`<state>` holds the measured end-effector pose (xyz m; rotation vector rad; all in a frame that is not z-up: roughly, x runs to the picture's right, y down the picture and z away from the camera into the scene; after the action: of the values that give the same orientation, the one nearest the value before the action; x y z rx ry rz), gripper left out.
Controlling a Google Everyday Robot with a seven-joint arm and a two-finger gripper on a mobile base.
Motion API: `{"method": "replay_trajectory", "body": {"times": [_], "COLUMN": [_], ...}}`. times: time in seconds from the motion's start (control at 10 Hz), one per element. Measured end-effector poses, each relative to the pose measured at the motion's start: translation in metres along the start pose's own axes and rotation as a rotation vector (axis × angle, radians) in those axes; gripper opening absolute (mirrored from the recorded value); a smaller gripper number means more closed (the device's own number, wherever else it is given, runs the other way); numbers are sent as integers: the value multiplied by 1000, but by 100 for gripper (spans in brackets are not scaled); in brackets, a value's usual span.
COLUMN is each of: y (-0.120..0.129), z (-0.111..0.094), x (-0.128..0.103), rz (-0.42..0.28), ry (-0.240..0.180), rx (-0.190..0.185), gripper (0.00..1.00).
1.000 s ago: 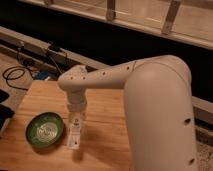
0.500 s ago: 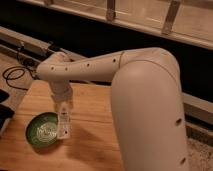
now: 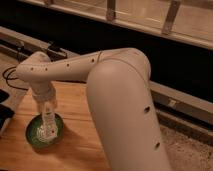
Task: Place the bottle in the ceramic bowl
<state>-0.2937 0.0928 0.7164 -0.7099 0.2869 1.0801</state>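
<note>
The green ceramic bowl sits on the wooden table near its left side. My gripper hangs straight down over the bowl. It holds the slim whitish bottle upright, with the bottle's lower end above the bowl near its pale centre. The white arm reaches in from the right and covers much of the table.
The wooden table has its left edge just beyond the bowl. Black cables lie on the floor at the left. A dark wall and a metal rail run behind the table.
My gripper has moved left with the bottle, from beside the bowl's right rim to over the bowl. The bottle is now above the bowl.
</note>
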Motion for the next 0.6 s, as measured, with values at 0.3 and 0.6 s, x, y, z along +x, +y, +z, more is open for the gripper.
{"method": "replay_trajectory", "body": {"times": [0.3, 0.6], "y": [30, 30], "z": [6, 6], "x": [-3, -3], "rz": [-48, -48], "ry": [-22, -22], "rx": [-89, -90], "gripper": [5, 32]}}
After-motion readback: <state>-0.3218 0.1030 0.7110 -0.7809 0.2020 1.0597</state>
